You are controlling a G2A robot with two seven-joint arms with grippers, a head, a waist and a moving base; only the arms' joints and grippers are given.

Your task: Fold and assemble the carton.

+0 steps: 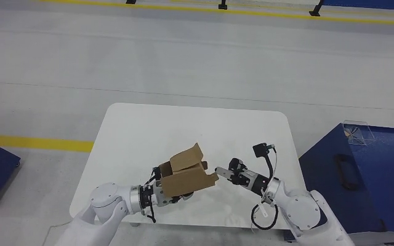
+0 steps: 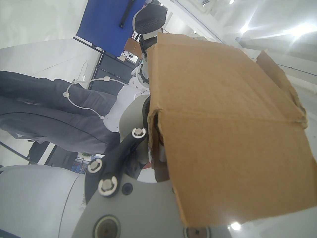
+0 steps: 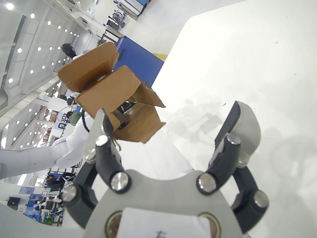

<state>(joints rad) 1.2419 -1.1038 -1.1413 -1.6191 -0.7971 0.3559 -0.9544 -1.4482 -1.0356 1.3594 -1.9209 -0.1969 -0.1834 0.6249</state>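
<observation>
Closest under the top camera, the left fingers [image 1: 156,178] are clamped on the brown carton [image 1: 188,177] and hold it off the white desk [image 1: 184,126], above its near edge. The right fingers [image 1: 223,171] sit just beside the flap that juts toward them. From the left wrist, the carton [image 2: 223,125] is very close. It shows a flat corrugated wall with a crease across it, a frayed corner and a wall edge running down between the left fingers [image 2: 131,141], whose tips are hidden behind the board. From the right wrist, the right fingers [image 3: 232,117] are spread wide with nothing between them. One of them overlaps a corner of the carton [image 3: 109,92], though I cannot tell whether it touches. The carton is opened into a tilted sleeve, with one flap standing up and others splayed at the open end, above the desk [image 3: 247,50]. I judge the flap-folding step to be in hand, with the end not yet closed. The next move calls for the right fingers to press or pinch a splayed flap inward while the left grip keeps the sleeve square.
</observation>
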